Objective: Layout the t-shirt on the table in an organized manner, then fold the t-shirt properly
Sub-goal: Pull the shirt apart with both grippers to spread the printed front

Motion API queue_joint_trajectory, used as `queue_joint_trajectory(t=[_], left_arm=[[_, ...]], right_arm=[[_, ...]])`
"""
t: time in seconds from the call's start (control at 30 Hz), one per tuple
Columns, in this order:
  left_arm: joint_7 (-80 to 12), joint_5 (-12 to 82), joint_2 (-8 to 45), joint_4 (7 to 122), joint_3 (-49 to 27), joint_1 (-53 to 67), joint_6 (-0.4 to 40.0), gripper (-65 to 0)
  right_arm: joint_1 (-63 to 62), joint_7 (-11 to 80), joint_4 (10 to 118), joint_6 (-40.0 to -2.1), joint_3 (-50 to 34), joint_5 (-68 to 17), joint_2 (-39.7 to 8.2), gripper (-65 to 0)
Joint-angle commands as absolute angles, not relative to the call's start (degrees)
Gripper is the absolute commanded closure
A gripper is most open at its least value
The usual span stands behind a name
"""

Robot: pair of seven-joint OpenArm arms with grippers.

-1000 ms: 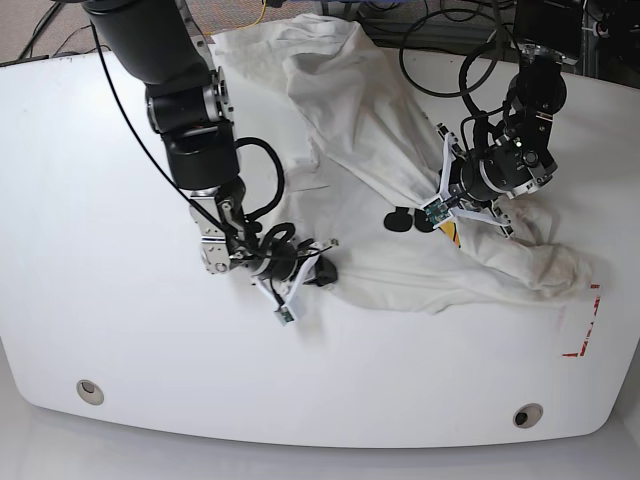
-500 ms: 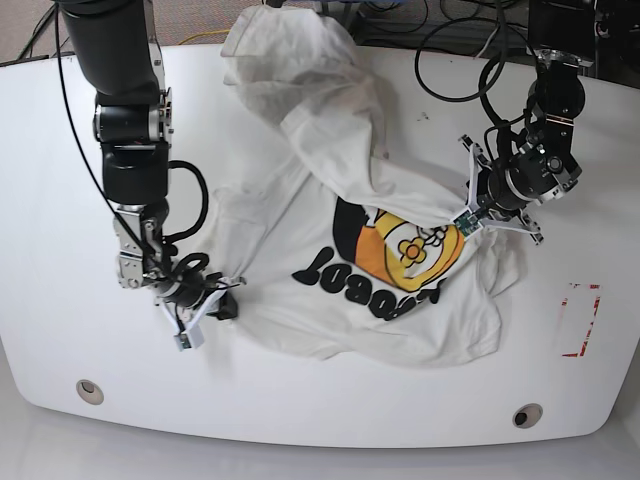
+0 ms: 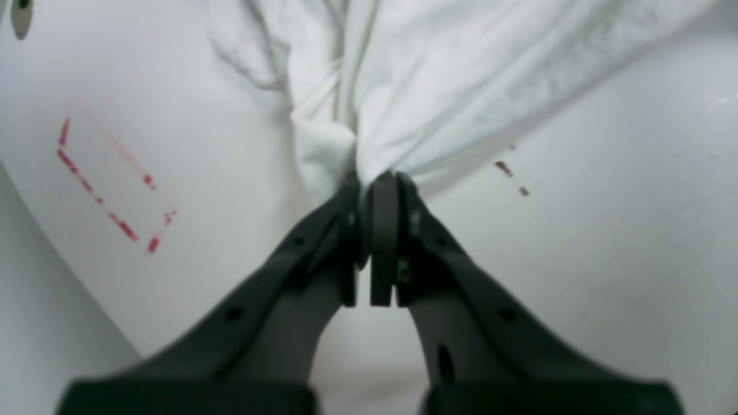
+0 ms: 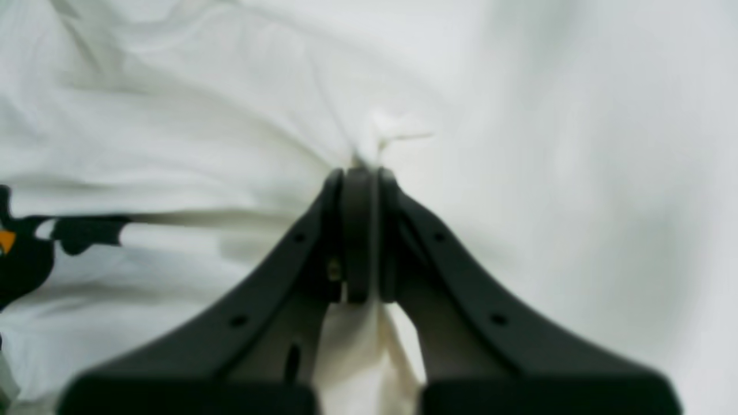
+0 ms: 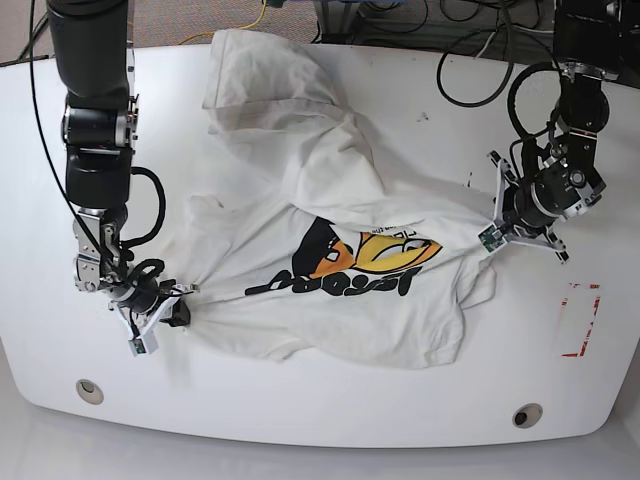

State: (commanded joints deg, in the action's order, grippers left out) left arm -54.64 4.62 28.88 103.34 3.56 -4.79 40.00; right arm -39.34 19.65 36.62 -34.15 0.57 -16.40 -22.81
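The off-white t-shirt [image 5: 330, 230] lies stretched across the middle of the white table [image 5: 300, 410], its orange-and-yellow graphic and black lettering facing up, with a bunched part reaching the far edge. My left gripper [image 5: 494, 232] is shut on the shirt's right edge; the wrist view shows the jaws [image 3: 375, 184] pinching gathered cloth [image 3: 438, 75]. My right gripper [image 5: 178, 305] is shut on the shirt's left edge, and its wrist view shows the fingers [image 4: 360, 178] clamped on a fold of fabric [image 4: 230, 115], black print at the left.
A red-outlined tape mark [image 5: 582, 320] sits at the right front [image 3: 109, 190]. Two round grey grommet holes [image 5: 89, 390] [image 5: 526, 415] lie near the front edge. Cables [image 5: 480, 50] trail over the far edge. Small dark specks [image 3: 510, 173] dot the tabletop.
Both grippers have pulled apart, the right one toward the left edge, the left one toward the right. The shirt has been drawn wider and flatter, and the graphic has come into view.
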Motion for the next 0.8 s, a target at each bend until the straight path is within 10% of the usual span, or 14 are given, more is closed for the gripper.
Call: queue_joint_trajectory(t=[0.8], left_arm=[[-54.46,4.62,38.81,88.31,3.47,-16.66,40.00,-1.4]], right_arm=[[-31.78,19.30,38.46,-34.68,0.48,-16.48,-24.40,0.0]])
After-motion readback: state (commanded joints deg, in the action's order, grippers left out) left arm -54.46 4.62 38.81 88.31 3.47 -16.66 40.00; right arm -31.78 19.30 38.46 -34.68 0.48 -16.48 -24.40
